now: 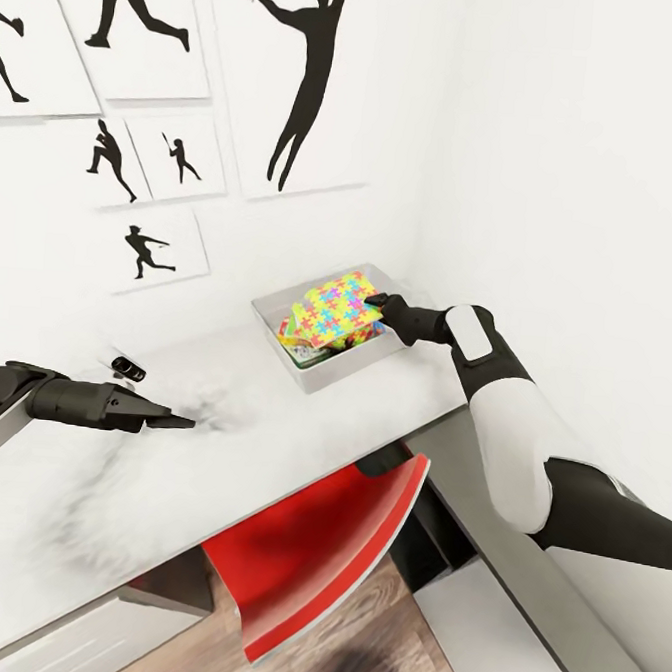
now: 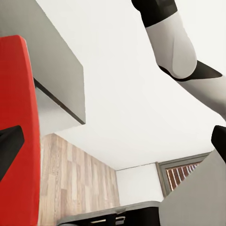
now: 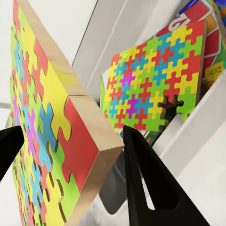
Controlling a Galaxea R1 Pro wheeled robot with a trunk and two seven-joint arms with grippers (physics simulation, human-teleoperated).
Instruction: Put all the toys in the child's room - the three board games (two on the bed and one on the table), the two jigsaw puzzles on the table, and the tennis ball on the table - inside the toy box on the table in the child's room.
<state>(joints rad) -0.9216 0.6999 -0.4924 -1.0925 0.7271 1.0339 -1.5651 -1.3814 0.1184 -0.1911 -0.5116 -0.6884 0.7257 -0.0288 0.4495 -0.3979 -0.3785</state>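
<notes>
Red chair (image 1: pixel 310 565): nearest item, tucked under the front edge of the white table (image 1: pixel 269 432); no part in this step.
Left gripper (image 1: pixel 175 421): hovers over the table, well apart from the bin; fingers are spread wide open and carry nothing.
Right gripper (image 3: pixel 70 155): fingers straddle the edge of a jigsaw puzzle (image 3: pixel 52 122), holding it tilted above the toy box (image 1: pixel 319 370).
Toy box contents: second jigsaw puzzle (image 3: pixel 150 84) lies slanted inside, with a red-carded board game (image 3: pixel 207 28) beneath it.
Step in hand: lowering the held puzzle into the bin.
Advice: bring the sheet lower and flatter before letting go, well inside the rim, so it settles on the stack rather than tipping over the near wall.
Risk: a high release may bounce it out.
</notes>
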